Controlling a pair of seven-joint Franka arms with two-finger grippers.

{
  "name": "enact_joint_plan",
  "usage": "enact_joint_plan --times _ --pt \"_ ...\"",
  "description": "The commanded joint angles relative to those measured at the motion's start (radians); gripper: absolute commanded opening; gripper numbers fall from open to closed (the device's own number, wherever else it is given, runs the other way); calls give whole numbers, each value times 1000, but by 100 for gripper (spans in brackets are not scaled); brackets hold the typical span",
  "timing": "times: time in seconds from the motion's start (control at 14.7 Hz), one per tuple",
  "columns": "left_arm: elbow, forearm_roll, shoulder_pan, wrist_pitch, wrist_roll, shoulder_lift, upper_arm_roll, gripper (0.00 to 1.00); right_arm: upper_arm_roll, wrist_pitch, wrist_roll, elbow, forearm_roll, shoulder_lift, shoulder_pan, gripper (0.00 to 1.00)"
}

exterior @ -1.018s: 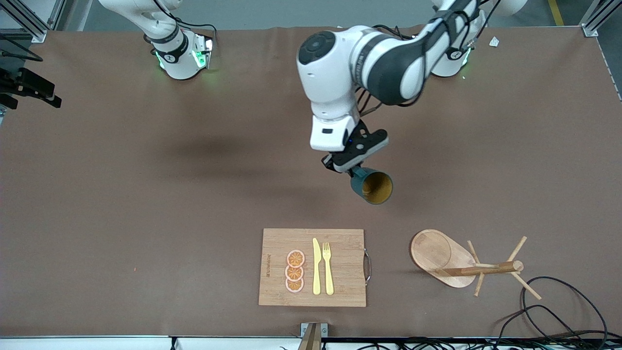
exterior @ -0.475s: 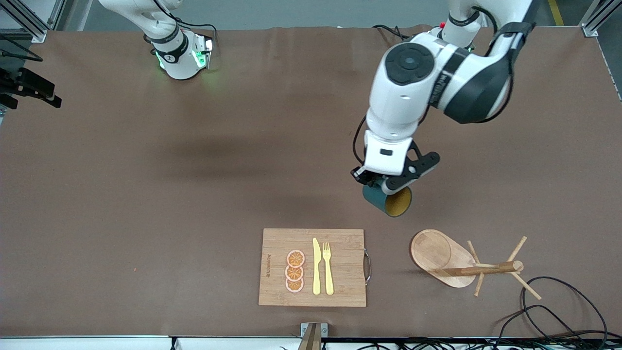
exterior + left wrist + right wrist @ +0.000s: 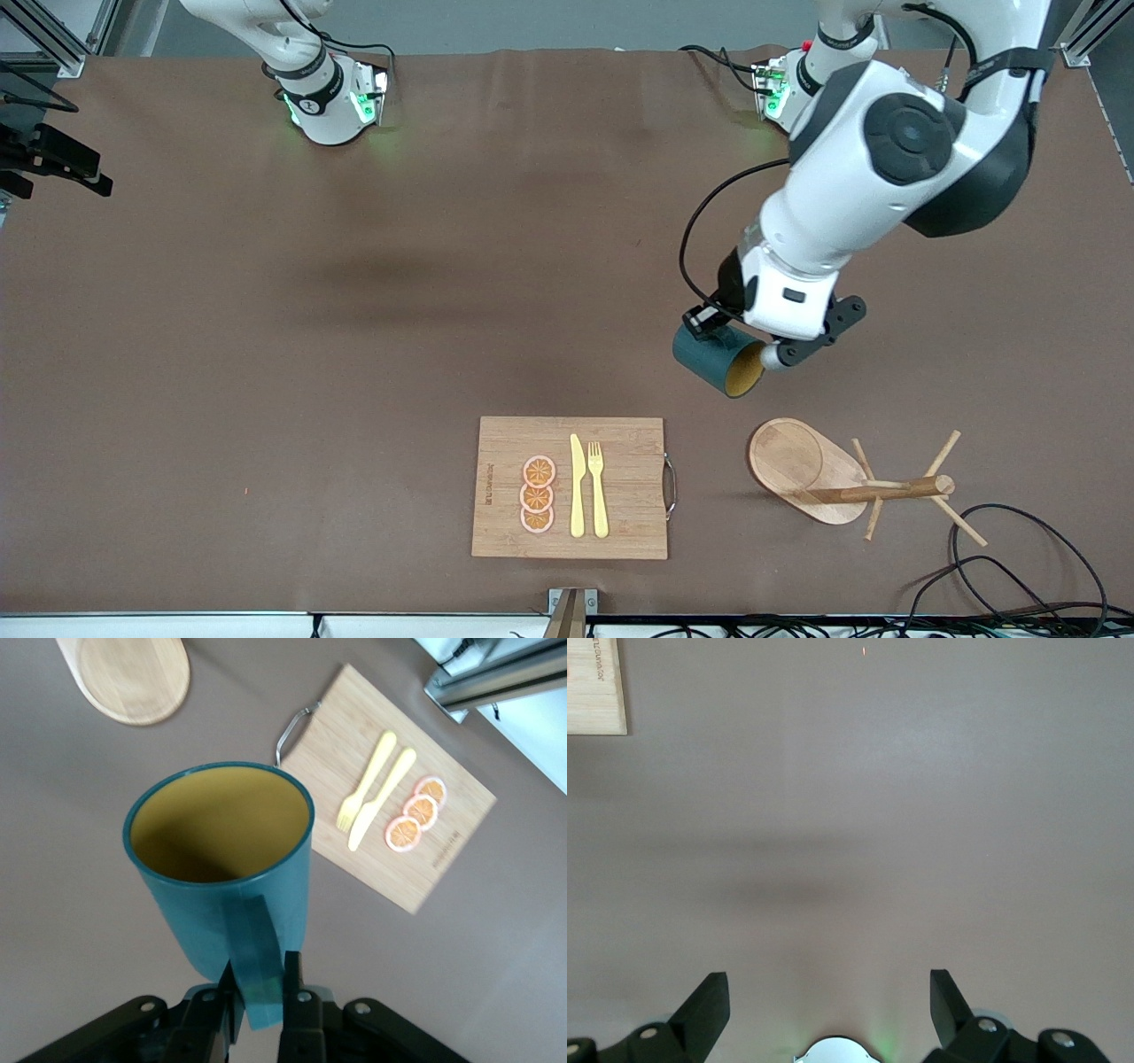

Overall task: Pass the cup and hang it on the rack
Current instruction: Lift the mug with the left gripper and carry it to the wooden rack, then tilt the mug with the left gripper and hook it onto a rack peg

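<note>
The dark teal cup (image 3: 719, 361) with a yellow-tan inside hangs in the air, tilted with its mouth toward the front camera. My left gripper (image 3: 728, 337) is shut on the cup's handle (image 3: 257, 966), one finger on each side of it. The cup is over bare table beside the base of the wooden rack (image 3: 877, 492). The rack stands near the front edge toward the left arm's end, and its oval base (image 3: 133, 678) shows in the left wrist view. My right gripper (image 3: 830, 992) is open and holds nothing, waiting over bare table by its own base.
A bamboo cutting board (image 3: 620, 443) with a yellow knife, a fork and orange slices lies near the front edge, beside the rack. Black cables (image 3: 1019, 549) loop on the table at the front corner by the rack.
The left arm has swung with the cup from over the middle of the table toward the left arm's end, ending close to the rack. The right arm has not moved.
</note>
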Motion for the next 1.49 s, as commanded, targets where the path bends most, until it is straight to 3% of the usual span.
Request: enact_joint_plan --times 0.0,0.48,0.95,1.43 --pt "-18 -116 65 10 85 -19 -6 2 -2 3 -10 -30 -17 -29 2 100" --pt "-20 -398 191 103 108 14 0 4 -2 0 -8 -32 -17 -28 2 100" --pt "-11 -540 260 180 105 82 6 1 -3 -6 -8 -30 -17 -26 -1 100" --pt "84 -662 326 178 110 211 -3 0 -3 -5 -8 -30 -17 -28 2 100"
